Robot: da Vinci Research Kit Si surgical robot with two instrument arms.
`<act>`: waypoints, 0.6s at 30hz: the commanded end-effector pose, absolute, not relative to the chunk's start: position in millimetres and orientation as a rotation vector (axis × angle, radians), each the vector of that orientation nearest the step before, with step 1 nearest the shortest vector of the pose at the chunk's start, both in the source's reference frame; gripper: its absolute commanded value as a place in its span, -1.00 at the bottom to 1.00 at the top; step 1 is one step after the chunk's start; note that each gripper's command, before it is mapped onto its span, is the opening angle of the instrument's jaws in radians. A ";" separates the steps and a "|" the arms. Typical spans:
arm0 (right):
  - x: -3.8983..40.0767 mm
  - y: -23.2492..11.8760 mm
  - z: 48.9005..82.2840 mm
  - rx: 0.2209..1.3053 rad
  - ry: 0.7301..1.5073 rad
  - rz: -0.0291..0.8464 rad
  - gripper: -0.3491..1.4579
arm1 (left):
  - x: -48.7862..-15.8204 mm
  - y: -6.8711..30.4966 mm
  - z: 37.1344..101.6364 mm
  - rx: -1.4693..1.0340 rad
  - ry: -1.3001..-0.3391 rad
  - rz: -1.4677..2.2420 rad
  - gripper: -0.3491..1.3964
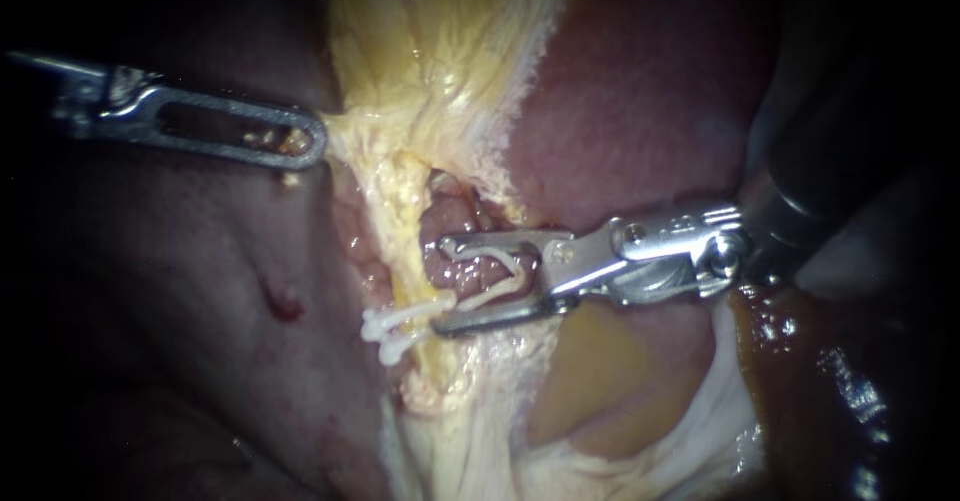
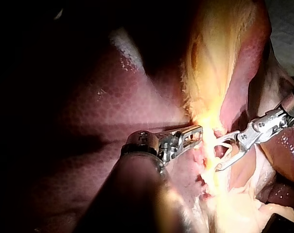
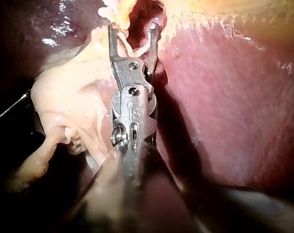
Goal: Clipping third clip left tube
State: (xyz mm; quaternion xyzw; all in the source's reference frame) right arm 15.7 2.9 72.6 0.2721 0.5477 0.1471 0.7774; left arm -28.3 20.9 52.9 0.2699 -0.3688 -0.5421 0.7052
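Clip placement step. Left instrument [image 1: 305, 143] clamped on yellow tissue [image 1: 400, 81]. Right instrument [image 1: 445, 286] jaws spread, carrying open clip [image 1: 508, 269] astride tube [image 1: 468, 275]. Next: seat fully, squeeze closed.

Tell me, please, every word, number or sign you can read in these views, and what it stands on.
Right instrument: small stamped marks on its metal body, too small and blurred to read.
Left instrument: no marks to be seen.
Clip between the right instrument's jaws, yellow tissue gripped by the left instrument, liver: no text.
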 end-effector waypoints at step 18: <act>18.1 3.2 71.9 0.727 1.294 0.373 -0.07 | -28.4 20.9 52.9 0.600 -0.820 -1.205 -1.00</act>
